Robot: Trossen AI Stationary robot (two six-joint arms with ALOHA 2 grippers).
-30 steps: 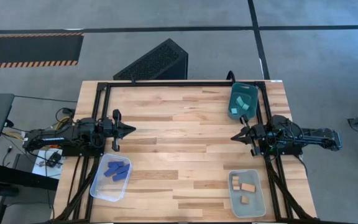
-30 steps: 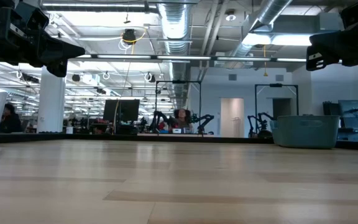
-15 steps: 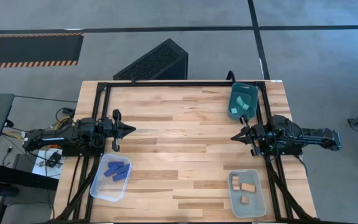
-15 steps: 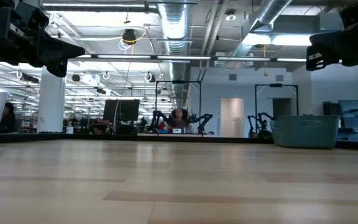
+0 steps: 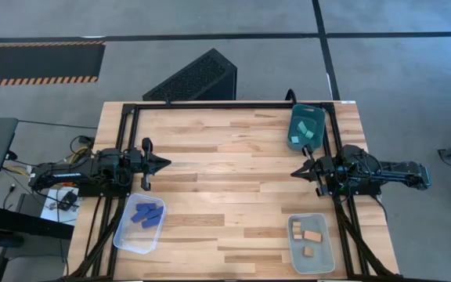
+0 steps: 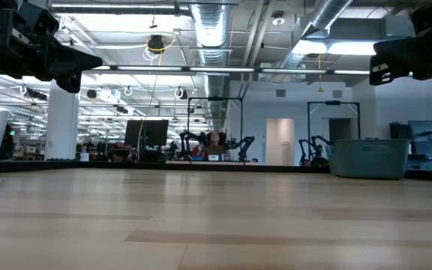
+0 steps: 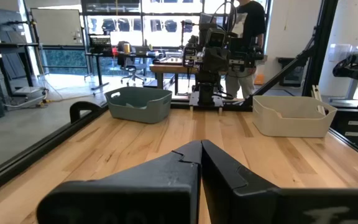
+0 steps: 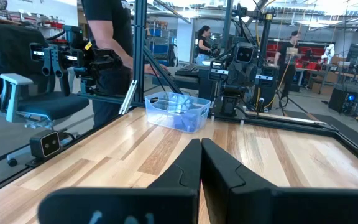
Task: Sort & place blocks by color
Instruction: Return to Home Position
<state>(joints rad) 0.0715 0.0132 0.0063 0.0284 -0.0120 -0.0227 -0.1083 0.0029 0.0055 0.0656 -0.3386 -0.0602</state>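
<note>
Several dark blue blocks [image 5: 148, 215] lie in the clear bin [image 5: 124, 237] near the table's near left corner. Teal cubes [image 5: 306, 133] lie in the teal bin [image 5: 294, 121] at the far right. Tan wooden pieces [image 5: 311, 237] lie in the pale bin [image 5: 295, 251] at the near right. My left gripper [image 5: 167, 164] hangs above the left edge, shut and holding nothing; its fingertips [image 7: 201, 144] meet in the left wrist view. My right gripper [image 5: 294, 171] hangs above the right edge, shut and holding nothing; its tips [image 8: 201, 143] meet in the right wrist view.
The wooden tabletop [image 5: 229, 180] between the two grippers is bare. A black frame [image 5: 210, 106] runs along the table's far and side edges. A dark slanted box [image 5: 198, 76] stands on the floor beyond the far edge. A person [image 8: 107, 43] stands beyond the left side.
</note>
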